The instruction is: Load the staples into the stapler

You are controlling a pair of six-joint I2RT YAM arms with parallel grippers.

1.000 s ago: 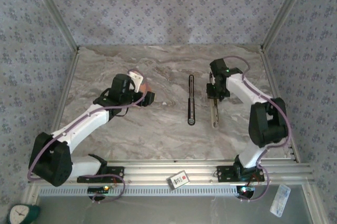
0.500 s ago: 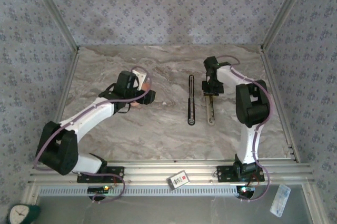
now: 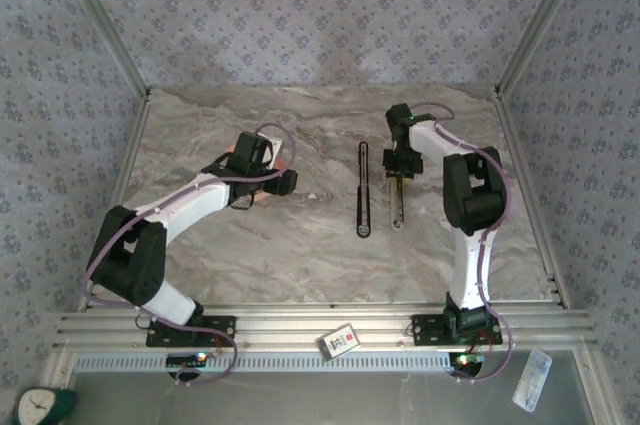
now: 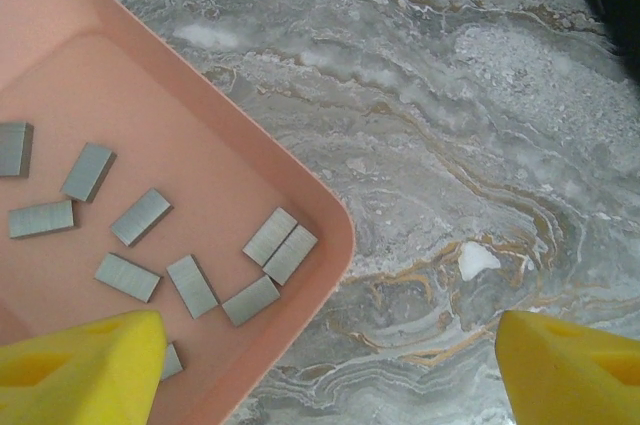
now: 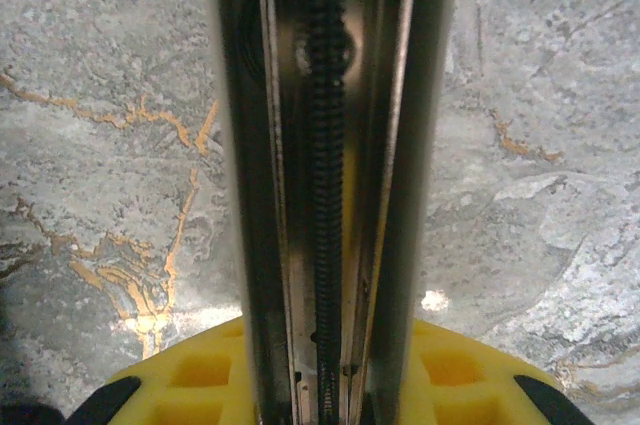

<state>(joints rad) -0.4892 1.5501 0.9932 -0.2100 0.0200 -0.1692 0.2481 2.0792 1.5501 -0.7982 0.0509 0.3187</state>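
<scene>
Several loose staples (image 4: 140, 216) in pink tray (image 4: 215, 120)

bench (image 3: 300, 245): grey marble, tan veins | pink tray (image 4: 210, 135): on bench, left half, rounded corner | white tag (image 3: 342, 340): on rail along bench's near edge | green clock (image 3: 40, 407): off bench's near-left corner
</scene>
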